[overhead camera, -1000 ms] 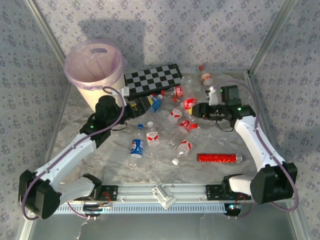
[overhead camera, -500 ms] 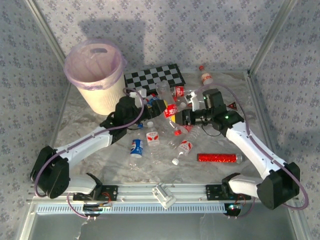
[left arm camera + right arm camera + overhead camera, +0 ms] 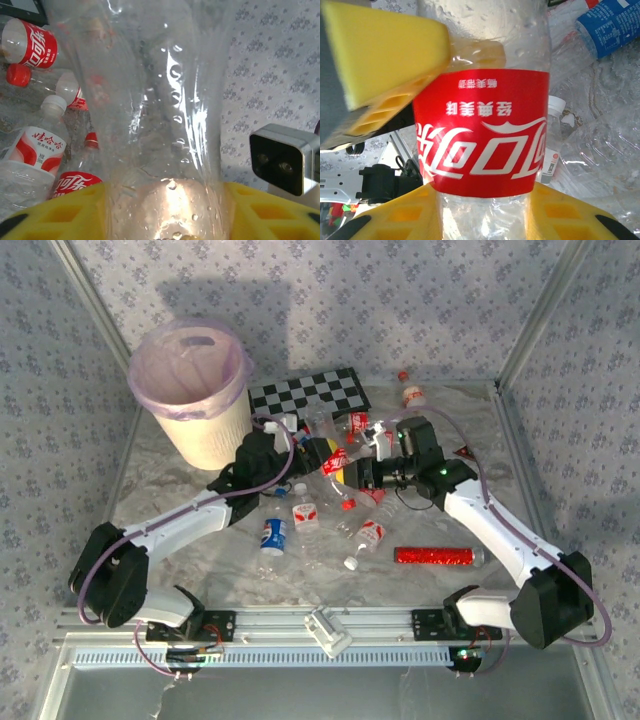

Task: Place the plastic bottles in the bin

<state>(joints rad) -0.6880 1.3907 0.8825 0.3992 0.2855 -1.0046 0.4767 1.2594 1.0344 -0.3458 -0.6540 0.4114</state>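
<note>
My left gripper [image 3: 303, 447] is shut on the clear part of a red-labelled plastic bottle [image 3: 322, 424], which fills the gap between its yellow fingers [image 3: 260, 210] in the left wrist view [image 3: 160, 100]. My right gripper [image 3: 352, 468] is shut on the same bottle [image 3: 337, 461], gripped just below the label [image 3: 482, 130]. Several more bottles lie on the table, among them a blue-labelled one [image 3: 272, 536] and white-capped ones [image 3: 305, 512] [image 3: 368, 534]. The cream bin [image 3: 190, 390] with its pink liner stands at the back left.
A black-and-white checkerboard [image 3: 305, 395] lies behind the pile. A red glittery tube [image 3: 437, 556] lies at the front right. One bottle [image 3: 412, 395] sits apart at the back. The left gripper's yellow finger [image 3: 385, 50] crowds the right wrist view.
Both arms have swung in toward the middle of the pile. The left gripper came over from beside the bin; the right moved left. Both now hold the same bottle, close together.
</note>
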